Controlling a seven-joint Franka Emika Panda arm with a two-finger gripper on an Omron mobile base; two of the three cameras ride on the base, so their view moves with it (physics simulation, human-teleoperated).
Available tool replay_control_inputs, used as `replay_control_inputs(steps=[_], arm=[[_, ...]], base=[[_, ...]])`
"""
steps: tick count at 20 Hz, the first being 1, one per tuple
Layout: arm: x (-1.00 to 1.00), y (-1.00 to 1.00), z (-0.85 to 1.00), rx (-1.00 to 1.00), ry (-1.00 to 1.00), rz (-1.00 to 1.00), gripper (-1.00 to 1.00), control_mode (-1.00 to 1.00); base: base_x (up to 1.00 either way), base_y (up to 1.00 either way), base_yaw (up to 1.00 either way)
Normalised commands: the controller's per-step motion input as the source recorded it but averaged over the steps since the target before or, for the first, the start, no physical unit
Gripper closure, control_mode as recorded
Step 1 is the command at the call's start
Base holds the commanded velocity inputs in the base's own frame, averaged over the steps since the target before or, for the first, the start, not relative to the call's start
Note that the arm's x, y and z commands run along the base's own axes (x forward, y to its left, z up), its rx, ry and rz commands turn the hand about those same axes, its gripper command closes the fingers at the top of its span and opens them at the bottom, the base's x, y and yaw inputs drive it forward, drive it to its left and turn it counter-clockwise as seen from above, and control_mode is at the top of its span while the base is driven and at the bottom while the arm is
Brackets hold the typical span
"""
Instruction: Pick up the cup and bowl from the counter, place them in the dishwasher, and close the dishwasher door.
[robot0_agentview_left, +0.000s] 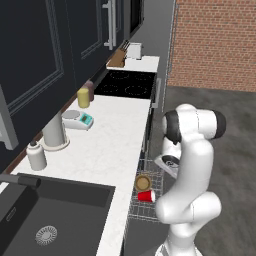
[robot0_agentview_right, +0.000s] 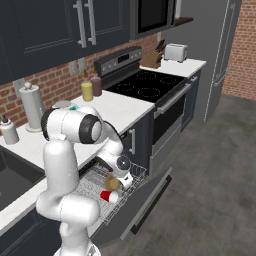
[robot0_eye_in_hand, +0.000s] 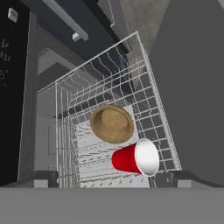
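Cup (robot0_eye_in_hand: 134, 159) and bowl (robot0_eye_in_hand: 112, 124) both lie in the pulled-out wire rack (robot0_eye_in_hand: 151, 109) of the dishwasher, the cup tipped on its side just beside the bowl. Above them the claw (robot0_eye_in_hand: 113, 180) hangs open and empty, so loading looks finished; the lowered door (robot0_agentview_right: 150, 202) is not yet shut.

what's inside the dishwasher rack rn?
In the rack: the brown bowl and the red cup lying on its side, beside the bowl. The cup's white inside shows; whether the two touch is unclear. In the base views the arm covers part of the rack.
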Motion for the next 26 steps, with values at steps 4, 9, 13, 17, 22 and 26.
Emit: replay_control_inputs(steps=[4, 9, 13, 17, 22, 26], arm=[[-0.37, -0.41, 1.0, 0.0, -0.06, 0.0, -1.0, -1.0], [-0.3, -0.26, 1.0, 0.0, -0.06, 0.0, -1.0, -1.0], [-0.38, -0.41, 0.94, 0.14, 0.0, 0.0, -1.0, -1.0], [-0.53, -0.69, 0.75, 0.26, -0.01, 0.0, -1.0, -1.0], [-0.49, -0.75, 0.59, 0.29, -0.01, 0.0, -1.0, -1.0], [-0.61, -0.99, 0.0, 0.35, -0.02, 0.0, -1.0, -1.0]], base=[[0.0, 0.0, 0.0], [0.0, 0.0, 0.0], [0.0, 0.0, 0.0], [0.0, 0.0, 0.0], [0.0, 0.0, 0.0], [0.0, 0.0, 0.0]])
